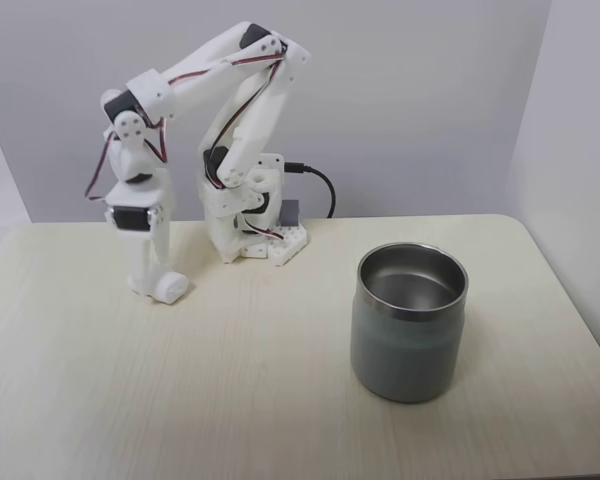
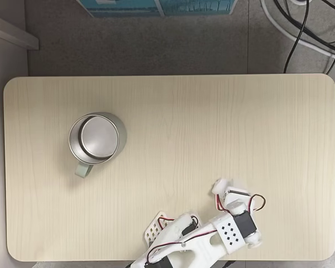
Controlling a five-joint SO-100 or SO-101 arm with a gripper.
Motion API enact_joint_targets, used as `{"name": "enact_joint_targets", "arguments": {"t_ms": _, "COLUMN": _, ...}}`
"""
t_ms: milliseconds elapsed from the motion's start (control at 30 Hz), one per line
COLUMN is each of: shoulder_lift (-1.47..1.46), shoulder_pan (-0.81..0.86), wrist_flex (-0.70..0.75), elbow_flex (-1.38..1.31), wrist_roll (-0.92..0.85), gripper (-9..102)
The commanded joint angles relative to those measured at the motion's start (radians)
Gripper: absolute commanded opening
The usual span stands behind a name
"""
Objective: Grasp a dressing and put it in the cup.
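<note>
The white arm folds up from its base at the far edge of the light wooden table and reaches down on the left of a fixed view, with the gripper pointing straight down, its tips at the tabletop. A small white rounded piece, the dressing, sits at the fingertips on the table, touching them; whether the fingers are clamped on it or just rest beside it cannot be told, and the width of the gap is not readable. In a fixed view from above, the gripper sits near the lower right of the table, and the dressing there blends with the white fingers. The stainless-steel cup stands upright, well apart to the right, with a shiny interior. From above, the cup stands on the left half of the table.
</note>
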Motion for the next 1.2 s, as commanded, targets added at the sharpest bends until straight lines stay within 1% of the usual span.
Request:
{"name": "enact_joint_targets", "arguments": {"t_ms": 0, "shoulder_lift": 0.005, "shoulder_pan": -0.017, "wrist_flex": -0.026, "elbow_flex": -0.005, "wrist_roll": 0.000, "gripper": 26}}
{"name": "enact_joint_targets", "arguments": {"t_ms": 133, "shoulder_lift": 0.031, "shoulder_pan": -0.035, "wrist_flex": -0.032, "elbow_flex": 0.002, "wrist_roll": 0.002, "gripper": 22}}
{"name": "enact_joint_targets", "arguments": {"t_ms": 200, "shoulder_lift": 0.044, "shoulder_pan": -0.037, "wrist_flex": -0.032, "elbow_flex": 0.008, "wrist_roll": 0.002, "gripper": 16}}
{"name": "enact_joint_targets", "arguments": {"t_ms": 300, "shoulder_lift": 0.084, "shoulder_pan": -0.021, "wrist_flex": -0.038, "elbow_flex": 0.029, "wrist_roll": 0.002, "gripper": 2}}
{"name": "enact_joint_targets", "arguments": {"t_ms": 333, "shoulder_lift": 0.100, "shoulder_pan": -0.014, "wrist_flex": -0.041, "elbow_flex": 0.037, "wrist_roll": 0.002, "gripper": 0}}
{"name": "enact_joint_targets", "arguments": {"t_ms": 467, "shoulder_lift": 0.153, "shoulder_pan": 0.021, "wrist_flex": -0.051, "elbow_flex": 0.069, "wrist_roll": 0.000, "gripper": 0}}
{"name": "enact_joint_targets", "arguments": {"t_ms": 567, "shoulder_lift": 0.138, "shoulder_pan": 0.029, "wrist_flex": -0.041, "elbow_flex": 0.084, "wrist_roll": 0.000, "gripper": 0}}
{"name": "enact_joint_targets", "arguments": {"t_ms": 667, "shoulder_lift": 0.095, "shoulder_pan": 0.006, "wrist_flex": 0.046, "elbow_flex": 0.179, "wrist_roll": 0.041, "gripper": 0}}
{"name": "enact_joint_targets", "arguments": {"t_ms": 800, "shoulder_lift": 0.081, "shoulder_pan": -0.081, "wrist_flex": 0.221, "elbow_flex": 0.417, "wrist_roll": 0.152, "gripper": 0}}
{"name": "enact_joint_targets", "arguments": {"t_ms": 1033, "shoulder_lift": 0.160, "shoulder_pan": -0.327, "wrist_flex": 0.517, "elbow_flex": 0.881, "wrist_roll": 0.359, "gripper": 0}}
{"name": "enact_joint_targets", "arguments": {"t_ms": 1167, "shoulder_lift": 0.242, "shoulder_pan": -0.489, "wrist_flex": 0.643, "elbow_flex": 1.124, "wrist_roll": 0.480, "gripper": 0}}
